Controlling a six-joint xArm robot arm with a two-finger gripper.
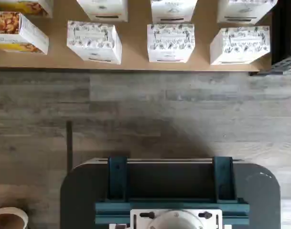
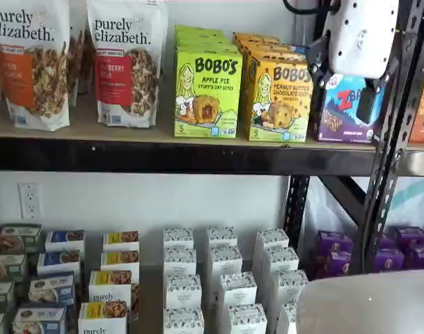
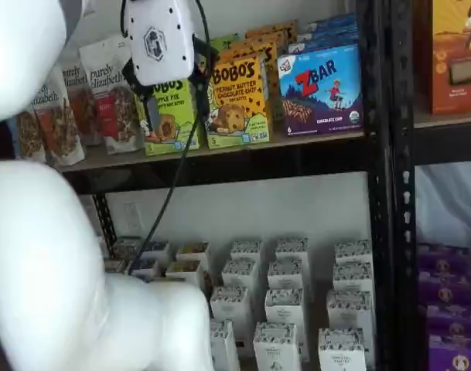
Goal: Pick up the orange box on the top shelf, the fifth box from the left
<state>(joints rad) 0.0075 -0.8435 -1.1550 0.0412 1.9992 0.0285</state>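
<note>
The orange box (image 2: pixel 278 97), a yellow-orange Bobo's Peanut Butter Chocolate Chip carton, stands upright at the front of the top shelf (image 2: pixel 128 156), with more like it behind. It shows in both shelf views (image 3: pixel 237 97). My gripper (image 2: pixel 368 104) hangs in front of the shelf, its white body covering the space to the right of the orange box in a shelf view and left of it in a shelf view (image 3: pixel 151 116). Only one black finger shows clearly, but the gripper is open. It holds nothing. The wrist view does not show the orange box.
A lime-green Bobo's Apple Pie box (image 2: pixel 207 87) stands left of the orange box and a blue Zbar box (image 3: pixel 320 81) right. Granola bags (image 2: pixel 124 62) fill the shelf's left. A black upright (image 2: pixel 389 139) stands at the right. Small white boxes (image 1: pixel 171 43) fill the lower level.
</note>
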